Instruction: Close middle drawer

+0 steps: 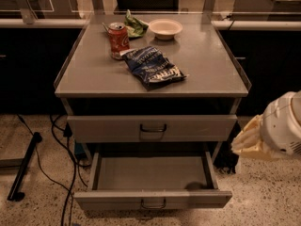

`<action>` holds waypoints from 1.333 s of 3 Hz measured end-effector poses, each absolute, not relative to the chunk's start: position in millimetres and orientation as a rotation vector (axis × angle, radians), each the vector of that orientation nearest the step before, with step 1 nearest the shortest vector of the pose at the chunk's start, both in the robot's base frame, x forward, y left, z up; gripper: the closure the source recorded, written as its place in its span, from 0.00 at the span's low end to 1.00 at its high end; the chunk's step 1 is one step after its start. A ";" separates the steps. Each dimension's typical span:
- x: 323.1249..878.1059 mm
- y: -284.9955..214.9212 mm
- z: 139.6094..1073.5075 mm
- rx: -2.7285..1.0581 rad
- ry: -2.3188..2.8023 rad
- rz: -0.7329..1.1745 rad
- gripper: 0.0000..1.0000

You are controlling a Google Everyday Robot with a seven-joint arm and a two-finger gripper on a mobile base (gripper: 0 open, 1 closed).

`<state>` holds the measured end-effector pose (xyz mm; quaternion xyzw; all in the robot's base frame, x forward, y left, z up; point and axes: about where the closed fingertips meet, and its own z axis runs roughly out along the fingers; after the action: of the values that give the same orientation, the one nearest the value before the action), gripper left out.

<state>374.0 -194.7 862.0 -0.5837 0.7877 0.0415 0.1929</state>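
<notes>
middle drawer (153, 198) sticks way out, front needs a push | gripper (249, 142) hangs off to its right, well apart, prob lining up | grip open or closed: can't tell

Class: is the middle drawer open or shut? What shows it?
Open: the middle drawer is pulled out, its tray showing under the shut top drawer. The gripper hangs to its right, apart.

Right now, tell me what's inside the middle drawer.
The middle drawer shows a bare grey tray; its back is hidden under the top drawer. The tool hangs to its right.
</notes>
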 end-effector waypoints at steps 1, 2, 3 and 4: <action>354.1 -191.6 800.0 -1.593 2.270 0.278 1.00; 349.5 -191.9 790.1 -1.601 2.283 0.290 1.00; 347.3 -194.6 771.9 -1.636 2.292 0.273 1.00; 330.9 -204.0 725.6 -1.661 2.296 0.240 1.00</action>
<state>330.9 -204.0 725.6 -0.5776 0.7984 0.0835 0.1483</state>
